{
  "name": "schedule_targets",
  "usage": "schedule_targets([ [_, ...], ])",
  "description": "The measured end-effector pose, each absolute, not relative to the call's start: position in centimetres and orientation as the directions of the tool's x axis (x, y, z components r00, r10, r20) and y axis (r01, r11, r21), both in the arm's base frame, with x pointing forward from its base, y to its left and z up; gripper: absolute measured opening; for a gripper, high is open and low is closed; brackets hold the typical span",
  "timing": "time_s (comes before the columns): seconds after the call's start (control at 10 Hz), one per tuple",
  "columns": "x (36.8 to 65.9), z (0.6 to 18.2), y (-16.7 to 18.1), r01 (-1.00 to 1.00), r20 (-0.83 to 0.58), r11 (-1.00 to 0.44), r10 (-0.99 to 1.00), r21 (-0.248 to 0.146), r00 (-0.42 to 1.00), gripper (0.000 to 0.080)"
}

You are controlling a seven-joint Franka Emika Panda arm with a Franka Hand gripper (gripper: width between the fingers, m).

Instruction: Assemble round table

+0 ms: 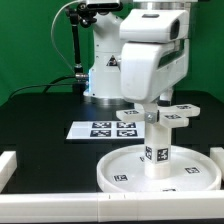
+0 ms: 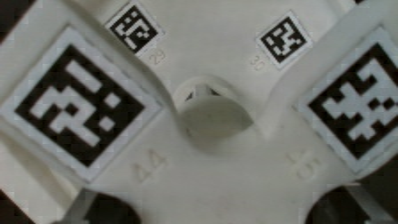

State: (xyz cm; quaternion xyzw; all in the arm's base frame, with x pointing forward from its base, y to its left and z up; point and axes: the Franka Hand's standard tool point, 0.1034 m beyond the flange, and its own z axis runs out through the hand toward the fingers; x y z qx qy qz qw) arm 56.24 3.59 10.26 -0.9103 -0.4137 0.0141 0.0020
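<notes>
At the exterior view's left, a white bar edges the black table. Next to the right, the marker board lies flat, just in front of the arm's base. Right of centre sits the disc, white, round and rimmed, with small square markers on its face. The leg, a short thick white cylinder bearing two markers, stands upright in the disc's middle. The foot, white and cross-shaped, sits level on top of the leg, its arms reaching out to both sides. The gripper comes straight down on the foot, jaws narrow and clasping its centre. The wrist view shows the foot close up, its arms carrying black-and-white markers around a round hub.
</notes>
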Motion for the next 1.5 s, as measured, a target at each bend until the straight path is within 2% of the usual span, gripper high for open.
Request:
schedule_targets([
  [0.3,55.91,10.22,3.75,0.511,-0.011,-0.859,0.511,-0.002,0.859,0.0446],
  [0.4,55.83,10.18,3.79,0.371,-0.005,-0.928,0.372,-0.021,0.928,0.0446],
  [0.6,55.86,10.14,3.78,0.217,0.0,-0.975,0.217,-0.055,0.976,0.0448],
  [1.2,55.84,10.12,4.03,-0.138,-0.021,-0.989,-0.137,-0.056,0.99,0.0448],
  [1.5,55.89,10.08,4.03,-0.42,-0.035,-0.905,-0.419,-0.063,0.907,0.0448],
])
